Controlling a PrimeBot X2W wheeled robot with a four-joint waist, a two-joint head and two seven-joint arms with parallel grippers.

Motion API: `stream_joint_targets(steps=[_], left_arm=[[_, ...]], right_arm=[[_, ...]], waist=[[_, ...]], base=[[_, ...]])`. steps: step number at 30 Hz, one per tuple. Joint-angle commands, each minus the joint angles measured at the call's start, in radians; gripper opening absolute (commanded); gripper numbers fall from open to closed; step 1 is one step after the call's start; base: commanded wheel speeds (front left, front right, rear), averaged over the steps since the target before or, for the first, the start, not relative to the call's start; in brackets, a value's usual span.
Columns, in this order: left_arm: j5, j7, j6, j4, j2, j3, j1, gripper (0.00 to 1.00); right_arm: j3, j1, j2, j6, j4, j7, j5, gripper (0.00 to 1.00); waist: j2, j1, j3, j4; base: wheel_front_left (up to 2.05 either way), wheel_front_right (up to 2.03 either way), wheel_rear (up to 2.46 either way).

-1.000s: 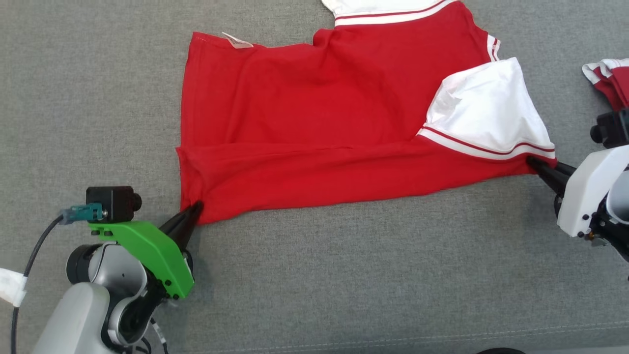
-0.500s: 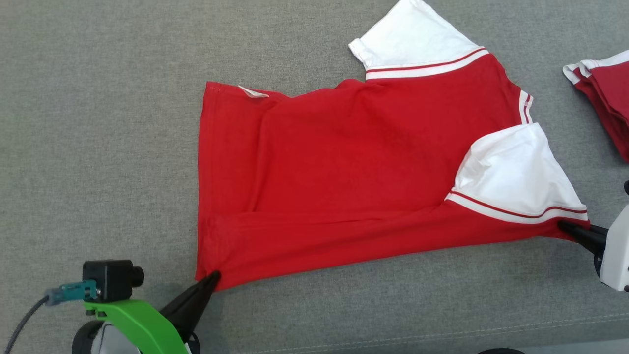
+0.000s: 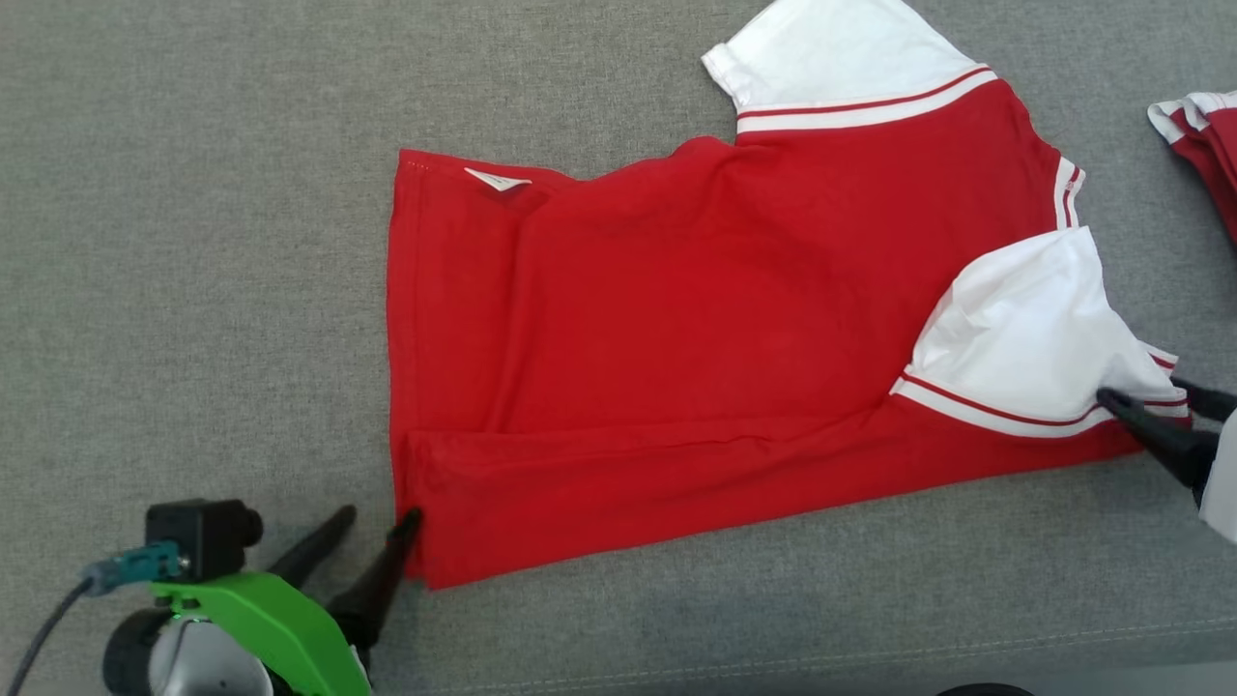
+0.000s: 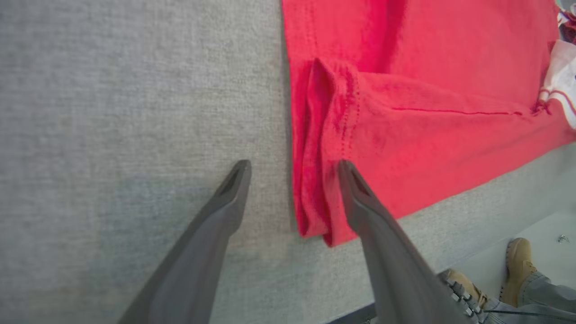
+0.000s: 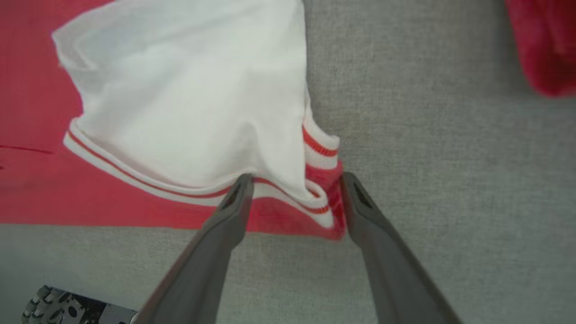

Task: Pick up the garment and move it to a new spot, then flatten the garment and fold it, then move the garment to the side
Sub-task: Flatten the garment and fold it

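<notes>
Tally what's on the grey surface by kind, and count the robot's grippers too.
Spread red-and-white shirt: 1
Pile of folded red-and-white garments: 1
Open grippers: 2 (left gripper, right gripper)
Total: 4

Bright, diffuse light leaves just a faint soft shadow on the grey surface (image 4: 90, 90) beside the left gripper (image 4: 293, 163), and the right wrist view looks slightly blurred.
</notes>
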Motion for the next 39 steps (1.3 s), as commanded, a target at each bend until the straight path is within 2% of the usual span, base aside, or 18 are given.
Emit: stream_joint_targets(steps=[1,4,7,12,16,17,21,26,34,39], left_arm=[[0.019,-0.001,0.014,-0.034,0.029,0.024,-0.028,1.00],[0.027,0.029,0.005,-0.106,0.065,0.041,-0.083,1.00],[0.031,0.073,-0.011,-0.109,0.077,0.031,-0.207,1.00],[0.074,0.135,-0.044,0.029,0.023,-0.043,-0.488,1.00],[0.092,0.139,-0.076,0.148,-0.042,-0.097,-0.659,1.00],[0.092,0.139,-0.076,0.148,-0.042,-0.097,-0.659,1.00],[0.104,0.142,-0.120,0.246,-0.093,-0.156,-0.760,1.00],[0.094,0.134,-0.145,0.335,-0.129,-0.193,-0.819,1.00],[0.066,0.122,-0.164,0.429,-0.183,-0.229,-0.894,1.00],[0.068,0.103,-0.170,0.490,-0.214,-0.244,-0.938,1.00]], right_arm=[[-0.021,-0.041,-0.004,-0.001,-0.049,0.018,0.032,1.00],[-0.042,-0.129,-0.021,-0.001,-0.122,0.045,0.049,1.00],[-0.020,-0.271,-0.032,-0.001,-0.129,0.026,-0.009,1.00],[0.116,-0.546,-0.017,-0.001,-0.003,-0.018,-0.116,1.00],[0.216,-0.729,0.017,-0.001,0.132,-0.058,-0.166,1.00],[0.216,-0.729,0.017,-0.001,0.132,-0.058,-0.166,1.00],[0.280,-0.852,0.038,-0.001,0.265,-0.097,-0.198,1.00],[0.355,-0.938,0.047,-0.001,0.405,-0.159,-0.217,1.00],[0.409,-1.023,0.051,-0.001,0.585,-0.204,-0.236,1.00],[0.440,-1.025,0.071,-0.001,0.651,-0.234,-0.225,1.00]], waist=[[0.0000,0.0000,0.014,-0.001],[0.0000,0.0000,0.044,0.003],[0.0000,0.0000,0.088,0.021],[0.0000,0.0000,0.175,0.064],[0.0000,0.0000,0.228,0.100],[0.0000,0.0000,0.228,0.100],[0.0000,0.0000,0.252,0.137],[0.0000,0.0000,0.252,0.169],[0.0000,0.0000,0.253,0.186],[0.0000,0.0000,0.243,0.182]], base=[[0.00,0.00,0.00],[0.00,0.00,0.00],[0.00,0.00,0.00],[0.00,0.00,0.00],[0.00,0.00,0.00],[0.00,0.00,0.00],[0.00,0.00,0.00],[0.00,0.00,0.00],[0.00,0.00,0.00],[0.00,0.00,0.00]])
